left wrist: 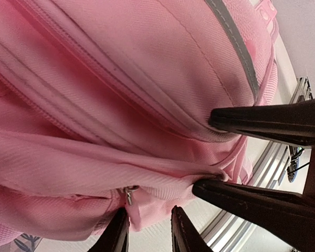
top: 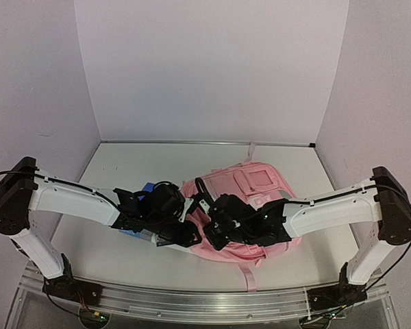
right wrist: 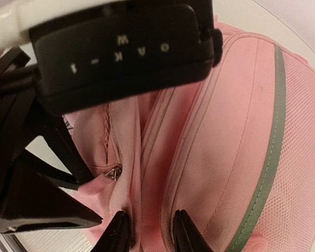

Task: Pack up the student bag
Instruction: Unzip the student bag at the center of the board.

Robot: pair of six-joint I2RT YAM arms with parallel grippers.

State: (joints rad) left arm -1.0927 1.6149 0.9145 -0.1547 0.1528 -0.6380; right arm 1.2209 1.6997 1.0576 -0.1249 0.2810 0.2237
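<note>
Logging item one: student bag (top: 260,184), pink, lying on the white table (top: 144,161) right of centre, with both arms meeting over its left edge. Left gripper (left wrist: 148,233): fingers a little apart, with a fold of pink fabric between them, beside a metal zip pull (left wrist: 128,195); I cannot tell whether it is pinched. Right gripper (right wrist: 152,233): fingers likewise apart, straddling a zipped seam; I cannot tell the grip. Blue object (top: 148,187): partly hidden under the left arm.

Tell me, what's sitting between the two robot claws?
A bunched fold of the pink backpack lies between left gripper and right gripper; the left wrist view shows it.
</note>
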